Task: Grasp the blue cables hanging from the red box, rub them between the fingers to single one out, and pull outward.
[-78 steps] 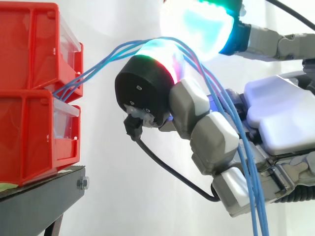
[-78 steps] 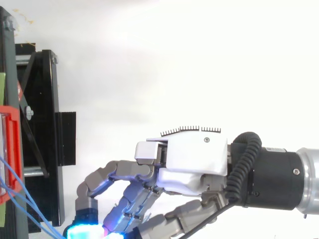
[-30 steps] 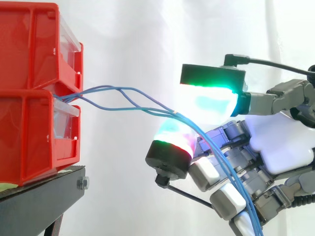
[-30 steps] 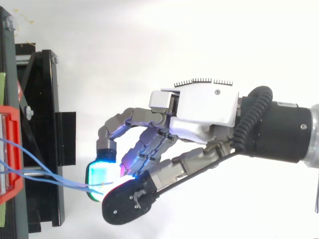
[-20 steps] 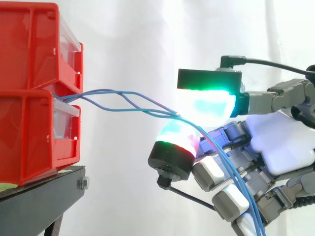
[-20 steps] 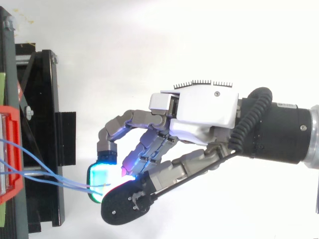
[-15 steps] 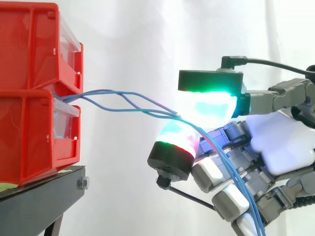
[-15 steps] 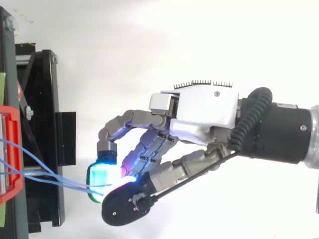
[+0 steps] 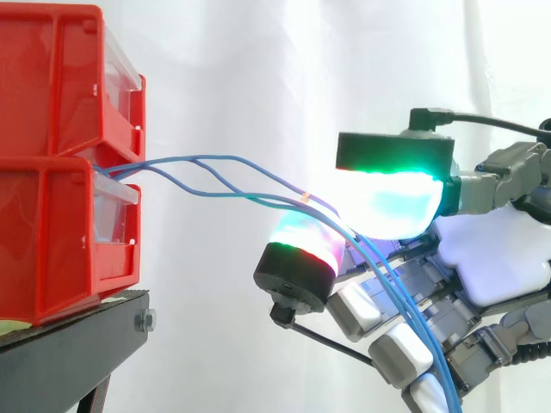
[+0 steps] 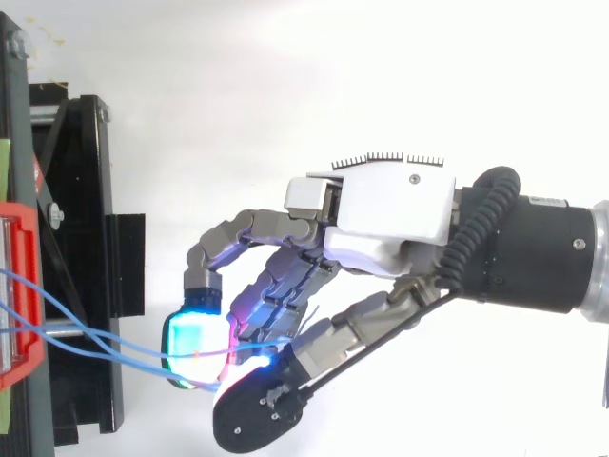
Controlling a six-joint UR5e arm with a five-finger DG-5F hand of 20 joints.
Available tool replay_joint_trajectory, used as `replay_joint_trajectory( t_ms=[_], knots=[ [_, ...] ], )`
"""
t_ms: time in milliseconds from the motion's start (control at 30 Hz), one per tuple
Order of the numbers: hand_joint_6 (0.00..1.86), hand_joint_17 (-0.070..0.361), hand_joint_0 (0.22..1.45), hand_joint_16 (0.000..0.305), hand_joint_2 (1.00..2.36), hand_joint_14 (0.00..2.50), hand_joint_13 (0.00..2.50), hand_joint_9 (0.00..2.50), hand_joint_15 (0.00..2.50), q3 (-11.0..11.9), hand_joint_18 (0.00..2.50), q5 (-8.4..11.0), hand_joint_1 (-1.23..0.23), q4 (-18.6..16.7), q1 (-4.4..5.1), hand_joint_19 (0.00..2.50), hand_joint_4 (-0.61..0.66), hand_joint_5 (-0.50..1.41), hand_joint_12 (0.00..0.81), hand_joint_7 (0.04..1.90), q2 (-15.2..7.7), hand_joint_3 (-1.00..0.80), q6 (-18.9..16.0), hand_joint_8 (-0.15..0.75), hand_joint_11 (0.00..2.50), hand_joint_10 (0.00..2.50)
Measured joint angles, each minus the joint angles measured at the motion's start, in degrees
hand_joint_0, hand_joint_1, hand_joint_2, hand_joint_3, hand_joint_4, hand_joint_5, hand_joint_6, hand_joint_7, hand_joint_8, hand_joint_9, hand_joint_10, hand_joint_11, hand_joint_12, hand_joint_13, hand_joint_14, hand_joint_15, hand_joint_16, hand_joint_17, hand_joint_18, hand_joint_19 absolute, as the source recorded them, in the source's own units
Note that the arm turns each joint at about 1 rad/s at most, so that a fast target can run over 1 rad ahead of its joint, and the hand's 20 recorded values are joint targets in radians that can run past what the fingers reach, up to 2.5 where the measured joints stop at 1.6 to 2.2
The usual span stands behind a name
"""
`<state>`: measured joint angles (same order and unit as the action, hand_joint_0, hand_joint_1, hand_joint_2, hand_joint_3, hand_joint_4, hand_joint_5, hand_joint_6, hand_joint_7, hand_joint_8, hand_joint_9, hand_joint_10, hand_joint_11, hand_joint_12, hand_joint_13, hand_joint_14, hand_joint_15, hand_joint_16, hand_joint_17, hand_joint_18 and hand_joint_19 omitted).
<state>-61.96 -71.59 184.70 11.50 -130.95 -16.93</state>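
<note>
Several thin blue cables (image 9: 211, 158) leave the gap between the two stacked red bins (image 9: 52, 163) and run right, nearly level, to my hand (image 9: 495, 258). The hand is shut on the cables. They are pinched between a green-and-white glowing thumb pad (image 9: 392, 202) above and a finger pad (image 9: 301, 249) below. Past the pinch they drop over the curled fingers toward the bottom right. From above, the cables (image 10: 95, 335) cross as they pass from the bin's front (image 10: 19, 286) to the hand (image 10: 390, 205).
The bins sit on a black stand (image 9: 77, 344), which lies along the left side in the top view (image 10: 81, 238). A white curtain hangs behind. Open space separates the bins from the hand.
The thumb pad has slid back to the right over the finger pad, and the finger has shifted slightly outward. The cables stay pinched, stretched from the bins.
</note>
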Motion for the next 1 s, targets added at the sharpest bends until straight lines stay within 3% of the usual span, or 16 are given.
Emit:
replay_joint_trajectory(
  t_ms=[133, 233, 400, 567, 733, 833, 900, 1000],
  knots=[
    [0.88, 0.124, 0.57, 0.055, 1.0, 0.02, 0.99, 0.93, 0.77, 0.0, 0.83, -0.01, -0.77, 0.0, 0.0, 0.67, 0.13, -0.17, 0.422, 1.1, 0.0, -0.5, 0.0, 0.291, 0.7, 0.02],
    [0.87, 0.12, 0.62, 0.054, 1.0, 0.02, 0.99, 0.94, 0.76, 0.0, 0.83, -0.01, -0.73, 0.0, -0.01, 0.68, 0.11, -0.17, 0.416, 1.11, 0.0, -0.5, 0.0, 0.282, 0.71, 0.02],
    [0.89, 0.122, 0.66, 0.054, 1.01, 0.02, 0.98, 0.88, 0.76, 0.0, 0.82, -0.04, -0.83, 0.0, 0.01, 0.66, 0.07, -0.18, 0.418, 1.11, 0.0, -0.38, 0.0, 0.282, 0.7, 0.02],
    [0.9, 0.123, 0.71, 0.055, 1.0, 0.02, 0.94, 0.83, 0.74, 0.0, 0.81, -0.04, -0.93, 0.0, 0.0, 0.62, 0.12, -0.2, 0.415, 1.07, 0.0, -0.5, 0.0, 0.278, 0.71, 0.02],
    [0.9, 0.122, 0.71, 0.054, 1.0, 0.02, 0.93, 0.82, 0.74, 0.0, 0.81, -0.04, -0.98, 0.0, -0.03, 0.6, 0.13, -0.2, 0.412, 1.06, 0.0, -0.5, -0.1, 0.273, 0.72, 0.02],
    [0.89, 0.121, 0.61, 0.054, 1.0, 0.02, 0.94, 0.84, 0.75, 0.0, 0.8, -0.04, -0.9, 0.0, -0.01, 0.63, 0.13, -0.19, 0.412, 1.05, 0.0, -0.5, -0.1, 0.272, 0.7, 0.02],
    [0.85, 0.125, 0.55, 0.056, 1.0, 0.02, 0.97, 0.92, 0.75, 0.0, 0.82, -0.04, -0.77, 0.0, -0.03, 0.68, 0.13, -0.16, 0.426, 1.12, 0.0, -0.5, -0.1, 0.289, 0.68, 0.02],
    [0.82, 0.128, 0.53, 0.057, 1.0, 0.02, 0.99, 0.95, 0.76, 0.0, 0.83, -0.04, -0.68, 0.0, -0.05, 0.7, 0.12, -0.14, 0.433, 1.12, 0.0, -0.5, -0.1, 0.289, 0.66, 0.02]
  ],
)
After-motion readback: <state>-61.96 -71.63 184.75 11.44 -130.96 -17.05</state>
